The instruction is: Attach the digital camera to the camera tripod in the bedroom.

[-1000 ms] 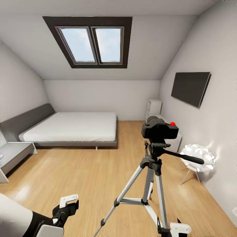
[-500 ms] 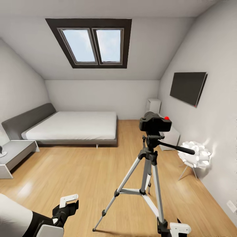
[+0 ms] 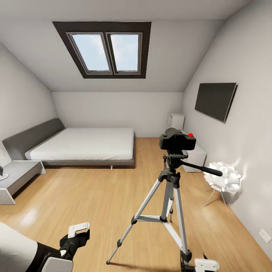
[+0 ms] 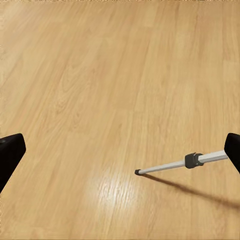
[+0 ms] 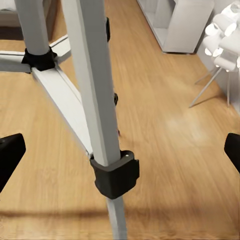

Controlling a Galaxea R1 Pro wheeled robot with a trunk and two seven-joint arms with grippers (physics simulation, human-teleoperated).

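Black digital camera [image 3: 177, 139] atop upright silver-legged camera tripod [image 3: 170, 196], bedroom floor.

Black digital camera [image 3: 177, 139] with red button, silver-legged camera tripod [image 3: 169, 196], light wood floor [image 3: 90, 204].

White sloped walls, dbl skylight [image 3: 107, 51], wood floor [image 3: 94, 204], grey bed [image 3: 81, 145], wall TV [image 3: 215, 100]

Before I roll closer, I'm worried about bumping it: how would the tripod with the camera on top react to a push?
The camera tripod looks top-heavy: the digital camera sits high on thin legs, so it probably tips easily. Its small feet on smooth wood floor might also slide.
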